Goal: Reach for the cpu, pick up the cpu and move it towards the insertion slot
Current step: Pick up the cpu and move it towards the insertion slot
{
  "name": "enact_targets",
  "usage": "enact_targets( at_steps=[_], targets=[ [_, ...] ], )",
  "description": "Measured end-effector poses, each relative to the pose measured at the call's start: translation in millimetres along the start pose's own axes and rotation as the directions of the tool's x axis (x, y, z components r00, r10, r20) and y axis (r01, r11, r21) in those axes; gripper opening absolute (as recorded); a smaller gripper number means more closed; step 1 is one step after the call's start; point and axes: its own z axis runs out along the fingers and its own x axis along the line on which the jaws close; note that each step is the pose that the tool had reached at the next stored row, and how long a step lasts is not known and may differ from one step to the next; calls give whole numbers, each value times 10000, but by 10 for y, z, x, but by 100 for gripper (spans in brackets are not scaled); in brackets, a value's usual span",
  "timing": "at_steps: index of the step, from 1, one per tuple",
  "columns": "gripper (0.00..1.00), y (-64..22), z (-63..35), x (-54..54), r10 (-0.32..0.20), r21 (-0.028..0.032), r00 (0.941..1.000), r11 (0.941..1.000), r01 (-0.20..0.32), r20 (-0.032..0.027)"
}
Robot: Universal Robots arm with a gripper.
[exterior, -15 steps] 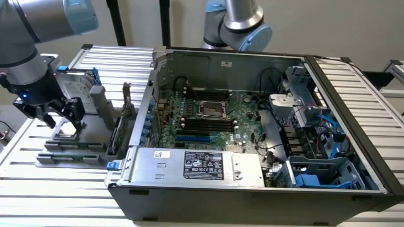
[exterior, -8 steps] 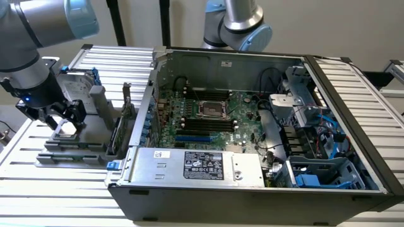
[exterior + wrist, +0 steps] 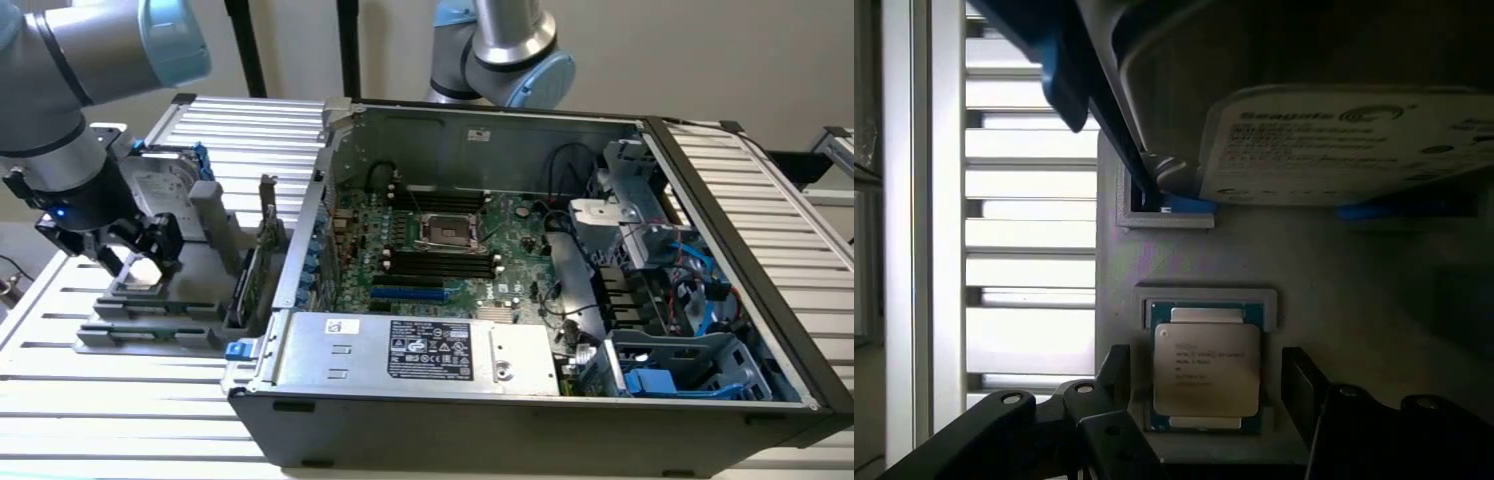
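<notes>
The cpu (image 3: 1206, 368), a small square chip with a silvery top, lies flat in a shallow recess of the grey holder block (image 3: 1354, 260). In the exterior view the cpu (image 3: 142, 269) is a bright patch at that view's left, outside the computer case. My gripper (image 3: 138, 262) hangs right over it, open. The black fingers (image 3: 1116, 378) stand on either side of the chip with a small gap on each side. The insertion slot (image 3: 447, 232), a square socket with a shiny frame and dark centre, sits on the motherboard inside the open case.
A silver hard drive (image 3: 1344, 145) with blue rails stands upright in the holder just behind the cpu. The open computer case (image 3: 534, 400) lies to the exterior view's right, with memory slots (image 3: 434, 265), cables and a power supply (image 3: 414, 350). A second arm (image 3: 501, 50) stands behind the case.
</notes>
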Motion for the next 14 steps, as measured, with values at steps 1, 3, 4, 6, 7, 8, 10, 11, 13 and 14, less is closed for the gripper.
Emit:
enact_targets(
  at_steps=[1,3,4,6,7,8,10,11,13,14],
  targets=[
    [71,0,3,0,1,0,10000,10000,-1,-19],
    [71,-1,6,1,3,2,10000,10000,-3,-41],
    [71,-1,6,1,3,2,10000,10000,-3,-42],
    [71,-1,8,0,3,0,10000,10000,-3,-40],
    [71,-1,9,-2,3,-1,10000,10000,-3,-39],
    [71,-1,10,-5,2,-2,10000,10000,-2,-37],
    [71,-1,8,-9,2,0,10000,10000,-2,-40],
    [71,-1,8,-9,3,1,10000,10000,-3,-41],
    [71,-1,9,-9,3,2,10000,10000,-3,-42],
    [71,-1,10,-9,3,1,10000,10000,-3,-41]
  ],
)
